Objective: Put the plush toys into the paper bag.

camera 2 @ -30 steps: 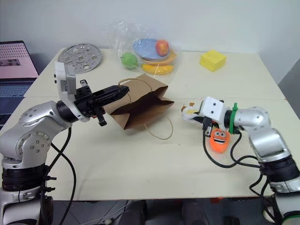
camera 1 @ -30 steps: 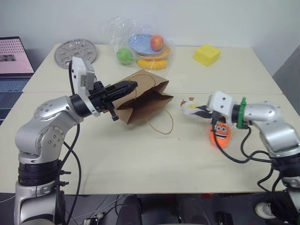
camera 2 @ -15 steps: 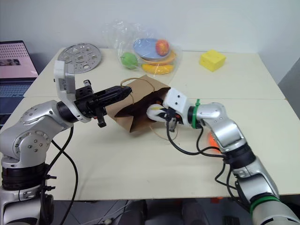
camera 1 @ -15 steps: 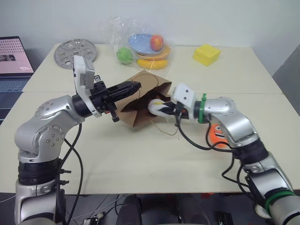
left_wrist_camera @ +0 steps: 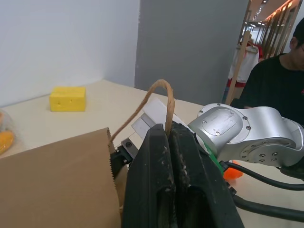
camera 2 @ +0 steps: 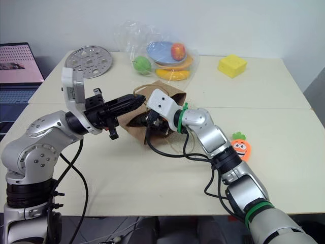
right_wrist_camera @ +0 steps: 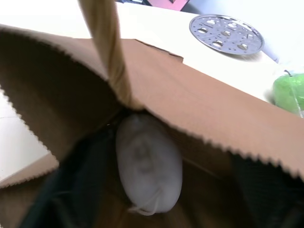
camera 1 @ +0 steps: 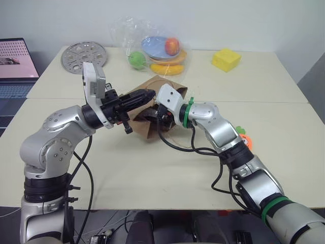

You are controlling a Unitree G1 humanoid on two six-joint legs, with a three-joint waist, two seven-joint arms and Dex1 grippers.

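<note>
Your left gripper (left_wrist_camera: 168, 142) has its jaws pressed together on a twisted handle (left_wrist_camera: 161, 102) of the paper bag (camera 1: 152, 109), holding the bag's mouth open above the tabletop (camera 1: 152, 173). Bag sits mid-tabletop, mouth facing your right arm.

Your right gripper (camera 2: 150, 121) reaches into the bag's mouth. In the right wrist view you see the white egg toy (right_wrist_camera: 148, 164) lying inside the bag, between the dark blurred fingers (right_wrist_camera: 71, 190) at either side; the jaws stand wide apart around it, and you cannot tell whether they touch it. The bag's zigzag-cut rim crosses just above the egg.

The carrot toy (camera 2: 240, 146), orange with green leaves, lies on the tabletop well apart from the bag, on your right, just beyond your right forearm.

At the far edge: a clear plastic wrap of fruit on a blue plate (camera 1: 160, 48), a round perforated metal disc (camera 1: 84, 55), a yellow block (camera 1: 226, 59). A laptop (camera 1: 15, 66) sits at far left. A person in a dark top (left_wrist_camera: 280, 80) shows in the left wrist view.
</note>
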